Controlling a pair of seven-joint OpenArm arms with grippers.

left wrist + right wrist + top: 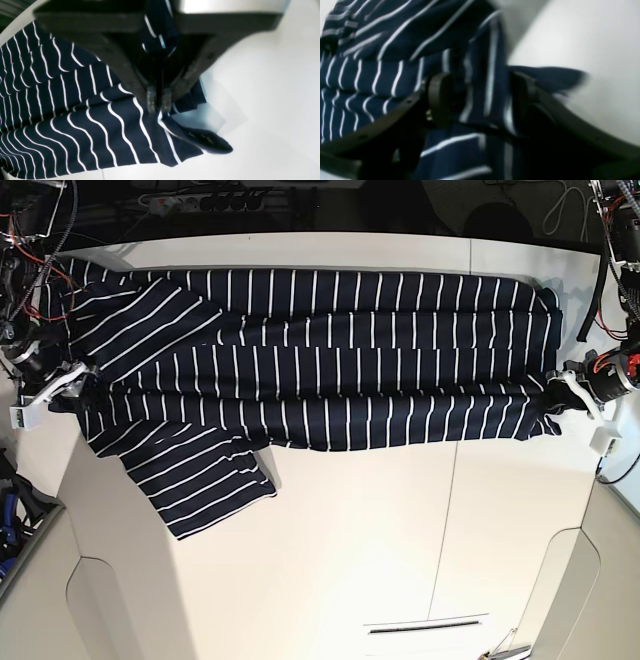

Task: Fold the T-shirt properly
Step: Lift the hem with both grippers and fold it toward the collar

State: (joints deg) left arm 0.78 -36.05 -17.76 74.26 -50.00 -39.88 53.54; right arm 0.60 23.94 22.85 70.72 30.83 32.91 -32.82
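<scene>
Overhead view: the T-shirt (320,355), dark navy with thin white stripes, lies stretched lengthwise across the far half of the white table (400,540), folded along its length into a long band. One sleeve (205,480) fans out toward the near side of the table; the other (130,315) lies folded over the shirt body near the far edge.

Left gripper (159,101): jaws closed together, pinching a fold of the striped fabric at the shirt's end. A small dark tab of cloth (208,141) trails beyond the hem onto the table.

Right gripper (480,100): jaws spread wide, one finger (440,97) on each side of a bunched ridge of fabric. The cloth sits between the jaws, though the blurred view does not show them pressing on it.

The two grippers stand at opposite ends of the shirt.
</scene>
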